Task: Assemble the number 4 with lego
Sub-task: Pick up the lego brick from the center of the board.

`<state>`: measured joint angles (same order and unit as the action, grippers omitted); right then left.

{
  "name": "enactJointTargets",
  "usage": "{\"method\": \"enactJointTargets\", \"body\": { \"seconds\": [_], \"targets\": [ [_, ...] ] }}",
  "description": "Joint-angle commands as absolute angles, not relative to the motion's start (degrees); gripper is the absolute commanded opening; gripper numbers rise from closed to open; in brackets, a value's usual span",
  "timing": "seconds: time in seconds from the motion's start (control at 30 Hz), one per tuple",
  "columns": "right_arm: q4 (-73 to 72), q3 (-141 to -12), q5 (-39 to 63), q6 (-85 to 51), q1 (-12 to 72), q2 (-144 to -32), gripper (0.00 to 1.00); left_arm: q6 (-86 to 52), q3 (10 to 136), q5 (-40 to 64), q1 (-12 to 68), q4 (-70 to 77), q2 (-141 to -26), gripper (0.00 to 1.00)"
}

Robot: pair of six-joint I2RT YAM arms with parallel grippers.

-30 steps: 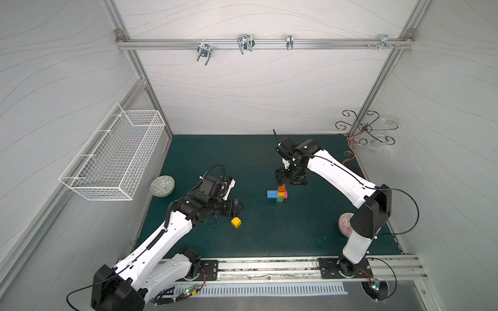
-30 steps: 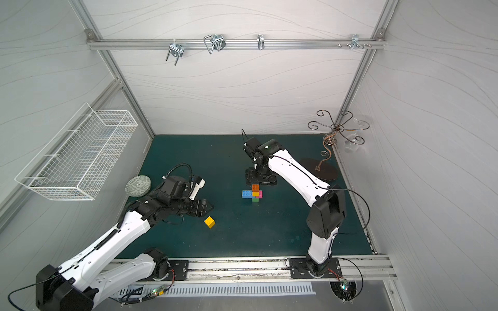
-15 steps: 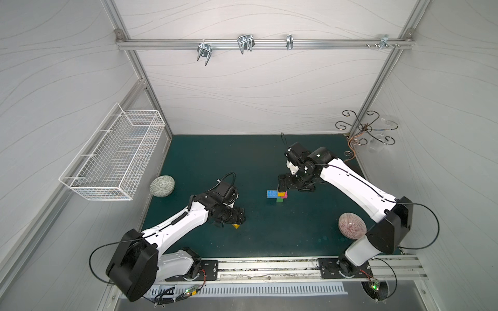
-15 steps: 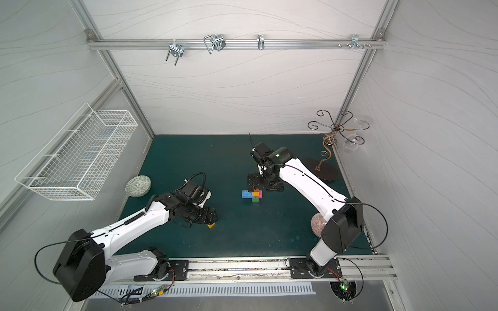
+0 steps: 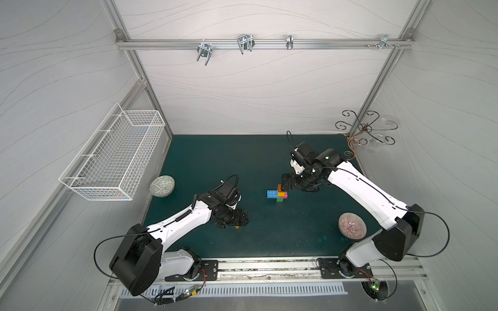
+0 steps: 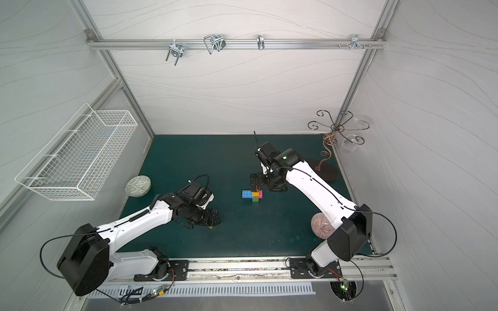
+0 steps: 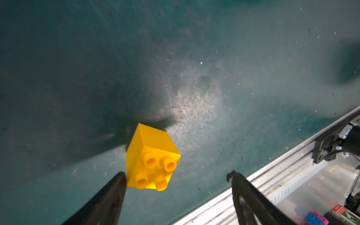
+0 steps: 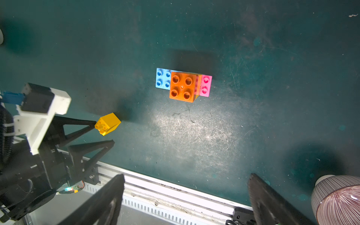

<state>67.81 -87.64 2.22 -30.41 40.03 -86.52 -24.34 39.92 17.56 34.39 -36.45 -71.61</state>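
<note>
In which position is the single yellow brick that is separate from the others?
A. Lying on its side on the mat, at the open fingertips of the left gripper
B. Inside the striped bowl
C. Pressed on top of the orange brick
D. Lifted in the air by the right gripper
A: the yellow brick lies on its side on the mat, studs toward the open left gripper, apart from the number 4.

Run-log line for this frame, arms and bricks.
left fingers: open around loose yellow brick | right fingers: open, empty, clear of joined bricks | build: loose yellow brick not yet attached
</note>
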Motion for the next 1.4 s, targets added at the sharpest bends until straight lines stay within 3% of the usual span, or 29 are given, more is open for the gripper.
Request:
{"method": "enactJointTargets", "body": {
  "seconds": [0.0, 0.2, 0.3, 0.47, 0.6, 1.37],
  "targets": [
    [67.53, -87.11, 2.80, -30.82, 39.72, -84.90, 0.99, -25.17, 41.25, 18.65, 36.15, -35.41, -71.67, 0.86],
    [67.68, -86.38, 2.41, -31.18, 39.69, -83.67, 0.99, -26.28, 43.09, 18.13, 40.06, -37.65, -71.07, 0.86],
    [67.51, -85.64, 2.24, -31.44, 39.73, -82.98, 0.99, -27.24, 44.02, 11.93, 42.20, -40.14, -70.21, 0.84],
    [65.86, -83.60, 2.61, -32.24, 39.68, -81.84, 0.99, -29.32, 47.42, 0.42, 45.51, -43.27, -72.14, 0.66],
    [65.38, -82.78, 3.06, -32.78, 39.72, -81.50, 0.99, -30.75, 50.60, -4.23, 48.48, -46.15, -76.97, 0.58],
    [63.89, -80.86, 3.12, -32.70, 39.64, -80.38, 0.99, -32.74, 55.13, -4.57, 49.67, -49.17, -87.27, 0.49]
  ]
}}
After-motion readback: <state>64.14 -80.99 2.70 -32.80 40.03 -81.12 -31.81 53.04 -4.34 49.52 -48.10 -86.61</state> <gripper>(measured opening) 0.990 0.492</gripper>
